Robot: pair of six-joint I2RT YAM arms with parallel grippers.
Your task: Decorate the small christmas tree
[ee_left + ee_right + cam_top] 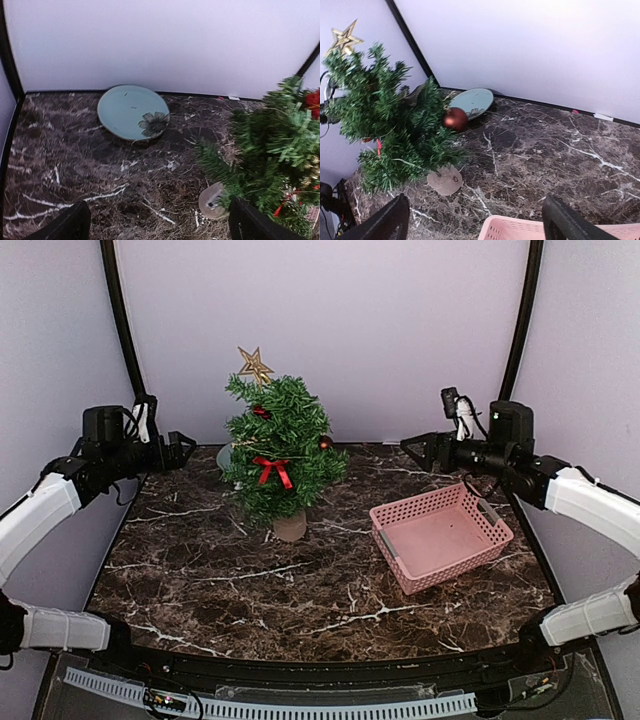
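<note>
The small christmas tree [280,455] stands on its tan base [290,527] at the back middle of the table. It carries a gold star [254,365], a red bow [272,470] and a dark red ball [325,442]. It also shows in the left wrist view [272,160] and the right wrist view [390,125], where the ball [455,119] hangs on its right side. My left gripper [183,447] is open and empty, raised left of the tree. My right gripper [412,447] is open and empty, raised right of the tree, above the basket's far side.
A pink basket [440,536] sits empty at the right, its rim in the right wrist view [520,229]. A pale blue plate [132,111] with a dark flower lies behind the tree near the back wall. Black frame posts stand at both back corners.
</note>
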